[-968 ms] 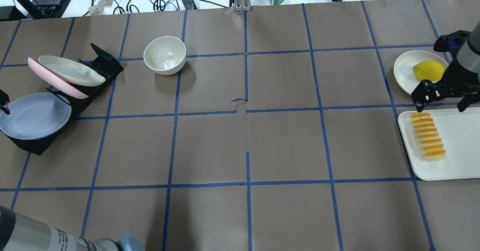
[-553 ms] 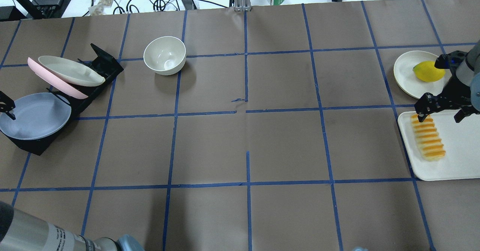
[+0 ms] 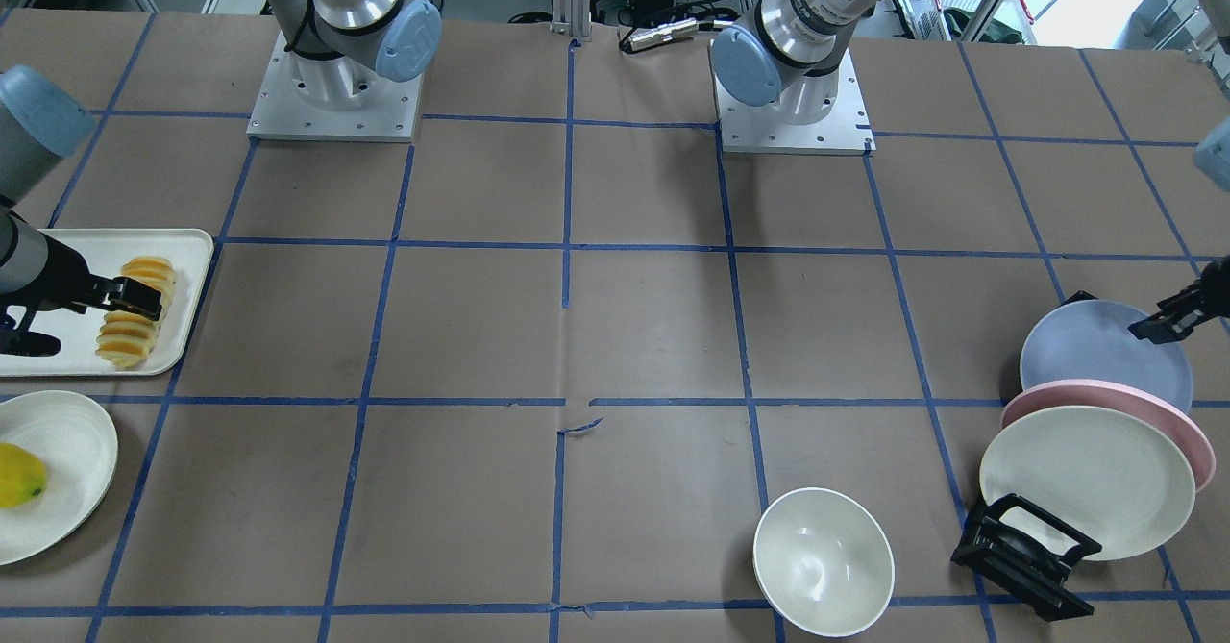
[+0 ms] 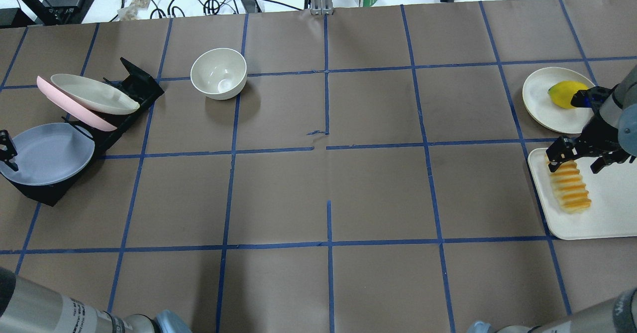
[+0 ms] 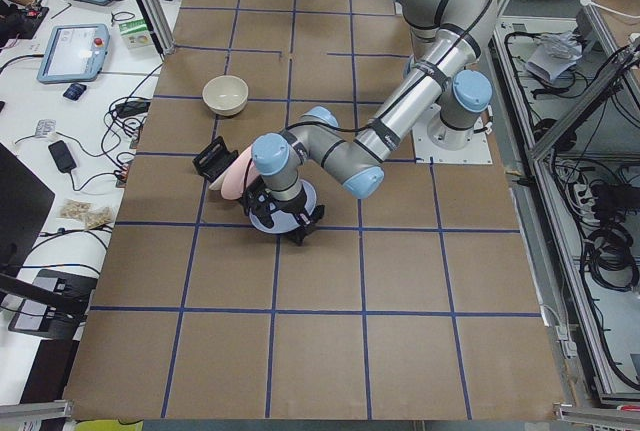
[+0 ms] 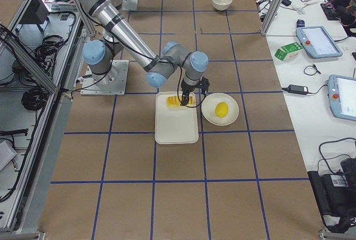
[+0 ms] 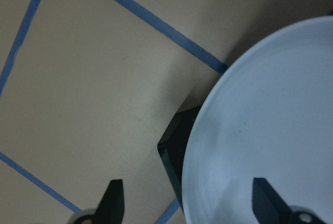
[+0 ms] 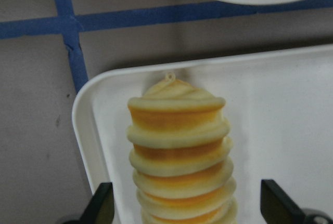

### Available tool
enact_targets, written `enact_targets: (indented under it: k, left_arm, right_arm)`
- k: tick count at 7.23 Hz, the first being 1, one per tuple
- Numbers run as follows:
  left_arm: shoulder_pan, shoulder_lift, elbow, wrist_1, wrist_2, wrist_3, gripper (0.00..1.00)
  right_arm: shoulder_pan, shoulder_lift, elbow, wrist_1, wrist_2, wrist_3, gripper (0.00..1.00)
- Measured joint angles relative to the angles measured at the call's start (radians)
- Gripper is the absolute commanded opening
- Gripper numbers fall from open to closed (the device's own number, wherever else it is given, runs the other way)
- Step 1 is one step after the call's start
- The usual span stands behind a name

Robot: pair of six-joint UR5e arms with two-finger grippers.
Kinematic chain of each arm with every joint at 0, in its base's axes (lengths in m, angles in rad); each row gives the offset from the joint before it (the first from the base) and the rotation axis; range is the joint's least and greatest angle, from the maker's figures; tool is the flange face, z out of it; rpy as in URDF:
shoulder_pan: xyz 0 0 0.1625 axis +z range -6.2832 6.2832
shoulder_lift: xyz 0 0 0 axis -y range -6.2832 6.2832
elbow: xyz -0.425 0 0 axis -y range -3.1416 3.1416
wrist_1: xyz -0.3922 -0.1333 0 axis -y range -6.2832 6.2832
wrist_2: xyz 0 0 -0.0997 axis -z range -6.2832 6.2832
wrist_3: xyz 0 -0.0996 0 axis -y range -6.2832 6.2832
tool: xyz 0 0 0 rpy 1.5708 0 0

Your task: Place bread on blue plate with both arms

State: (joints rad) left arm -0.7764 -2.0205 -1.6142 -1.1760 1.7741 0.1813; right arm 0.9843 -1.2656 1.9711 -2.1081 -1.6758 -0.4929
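While the bread lies on the white tray at the right end of the worktop, the right claw hovers over its far end, jaws spread wide, one on each side. A good grasp likely means lowering squarely, centred across the loaf, and closing gently on the cream flanks. The left claw, likewise apart, straddles the rim of the blue plate, which leans in the black rack; it should pinch that rim firmly before lifting.
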Motion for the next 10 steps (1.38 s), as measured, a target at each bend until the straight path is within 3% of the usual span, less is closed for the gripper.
enact_targets:
  k: [2, 3, 4, 7, 10]
  left_arm:
    - [0.003, -0.002, 0.002, -0.005, 0.003, 0.001, 0.09]
    - [0.003, -0.003, 0.004, -0.005, 0.002, 0.001, 0.02]
    - [0.003, -0.005, 0.009, -0.004, -0.002, 0.002, 0.0]
    - [0.001, 0.002, 0.022, -0.001, -0.005, 0.007, 0.0]
    - [-0.007, 0.039, 0.067, -0.069, 0.017, 0.04, 0.0]
  right_arm:
    - [-0.001, 0.035, 0.001, -0.012, 0.003, -0.003, 0.56]
    - [-0.001, 0.04, 0.002, -0.012, 0.003, -0.005, 0.23]
    - [-0.001, 0.041, 0.003, -0.007, 0.003, -0.005, 0.0]
    - [-0.001, 0.01, -0.01, 0.048, 0.0, -0.002, 0.0]
    - [0.013, -0.055, -0.11, 0.231, 0.021, 0.003, 0.0]
